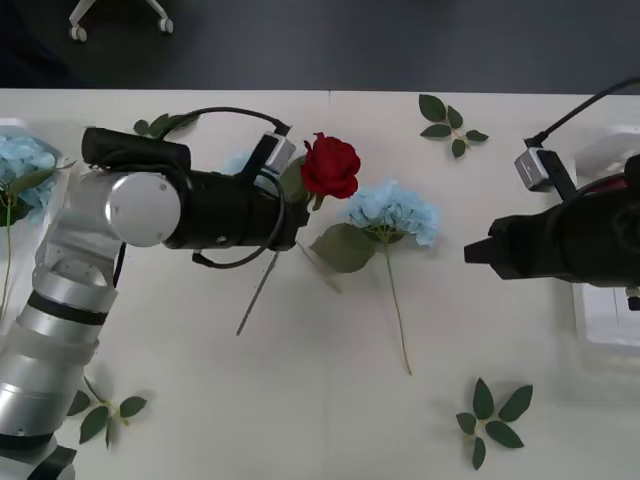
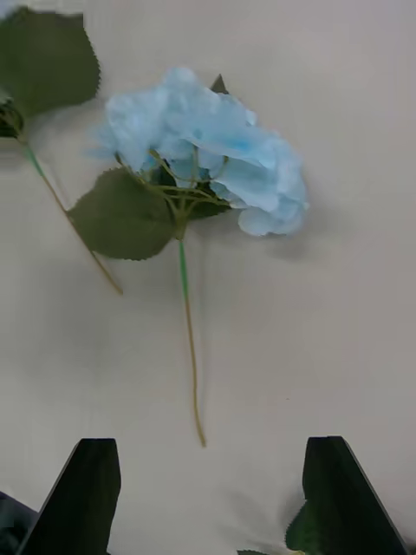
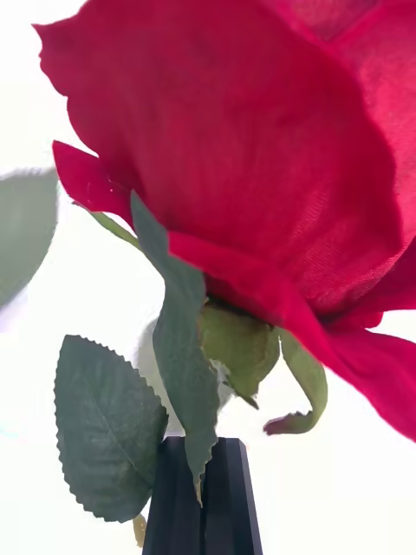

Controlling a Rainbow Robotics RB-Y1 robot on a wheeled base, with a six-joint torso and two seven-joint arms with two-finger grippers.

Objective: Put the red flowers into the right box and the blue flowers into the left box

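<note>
A red flower [image 1: 331, 165] hangs above the table's middle, with my left gripper [image 1: 297, 207] shut on its stem just under the bloom. In the left wrist view the bloom [image 3: 251, 147] looms close above the closed black fingers [image 3: 173, 503]. The stem [image 1: 258, 290] trails down behind the gripper. A blue flower [image 1: 392, 210] lies flat on the table just right of the rose. My right gripper [image 1: 472, 250] hovers to its right, open, and the cluster [image 2: 208, 147] lies ahead of the spread fingers [image 2: 82, 486]. Another blue flower [image 1: 237, 161] peeks out behind the left arm.
The left box [image 1: 58, 178] at the far left holds a blue flower [image 1: 22, 160]. The right box [image 1: 608, 310] stands at the right edge, partly behind the right arm. Loose leaf sprigs lie at the back [image 1: 450, 125], back left [image 1: 165, 125], front right [image 1: 495, 420] and front left [image 1: 100, 415].
</note>
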